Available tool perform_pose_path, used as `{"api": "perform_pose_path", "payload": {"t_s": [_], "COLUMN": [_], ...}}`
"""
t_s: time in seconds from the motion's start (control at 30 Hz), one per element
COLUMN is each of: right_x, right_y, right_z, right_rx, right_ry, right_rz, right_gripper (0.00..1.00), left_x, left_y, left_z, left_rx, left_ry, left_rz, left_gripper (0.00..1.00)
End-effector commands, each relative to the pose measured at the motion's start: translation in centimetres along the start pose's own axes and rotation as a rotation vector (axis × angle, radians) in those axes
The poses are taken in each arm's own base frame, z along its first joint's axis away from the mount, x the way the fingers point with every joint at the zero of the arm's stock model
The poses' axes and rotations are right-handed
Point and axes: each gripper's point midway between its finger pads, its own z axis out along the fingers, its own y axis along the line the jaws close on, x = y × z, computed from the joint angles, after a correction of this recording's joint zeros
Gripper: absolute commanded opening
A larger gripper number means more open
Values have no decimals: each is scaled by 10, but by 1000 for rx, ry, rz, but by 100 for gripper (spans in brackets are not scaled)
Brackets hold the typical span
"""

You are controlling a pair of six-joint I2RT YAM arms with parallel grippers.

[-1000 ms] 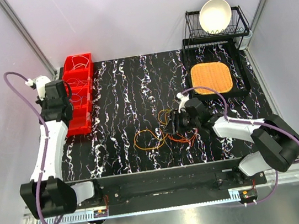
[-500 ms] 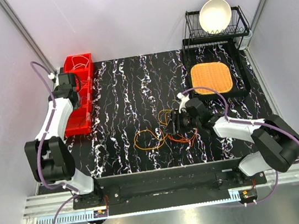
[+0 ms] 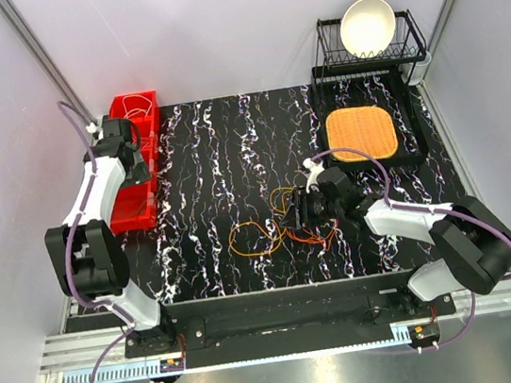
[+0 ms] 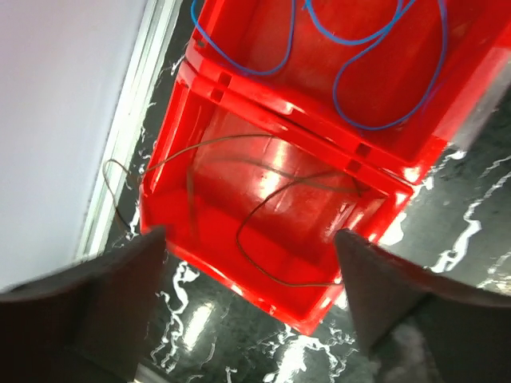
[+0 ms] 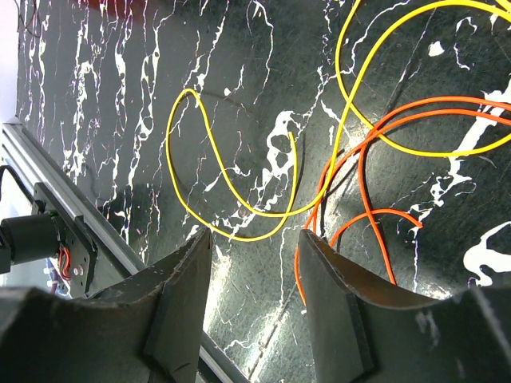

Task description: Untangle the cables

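Observation:
The tangled cables (image 3: 279, 226), orange and yellow loops, lie on the black marbled table in front of the right arm. My right gripper (image 3: 297, 214) hangs low over the tangle's right side. In the right wrist view it (image 5: 255, 239) is open with bare table between its fingers. A yellow cable (image 5: 239, 209) and an orange cable (image 5: 363, 191) lie just beyond the tips. My left gripper (image 3: 134, 163) is over the red bins (image 3: 134, 208), and in the left wrist view it (image 4: 251, 235) is open and empty. A thin dark cable (image 4: 241, 233) lies in the bin below, one end hanging over the bin's side. A blue cable (image 4: 375, 128) lies in the bin behind.
A black dish rack with a white bowl (image 3: 367, 25) stands at the back right. An orange mat (image 3: 362, 134) lies on a black tray in front of it. The red bins run along the table's left edge, close to the wall.
My left arm has swung back along the red bins, and its gripper has gone from shut to open. The right arm and the tangle have not moved.

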Motion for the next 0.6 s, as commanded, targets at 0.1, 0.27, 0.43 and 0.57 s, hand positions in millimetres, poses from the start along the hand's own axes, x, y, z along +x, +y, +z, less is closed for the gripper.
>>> {"api": "perform_pose_path", "payload": {"t_s": [0.1, 0.27, 0.43, 0.57], "right_x": [-14, -12, -12, -11], "right_y": [12, 11, 12, 12], "right_z": [-2, 2, 3, 5], "right_rx": [-52, -52, -53, -57], "right_ry": [-41, -18, -12, -2], "right_rz": [-37, -36, -34, -35], "right_gripper": [54, 53, 53, 53], "left_x": [-23, 13, 35, 61], "left_y": [54, 94, 97, 93], "left_z": [-58, -64, -60, -57], "left_rx": [-99, -141, -103, -104], "left_ry": [-210, -230, -253, -199], "left_rz": [-280, -539, -615, -763], "left_gripper": [99, 99, 98, 97]}}
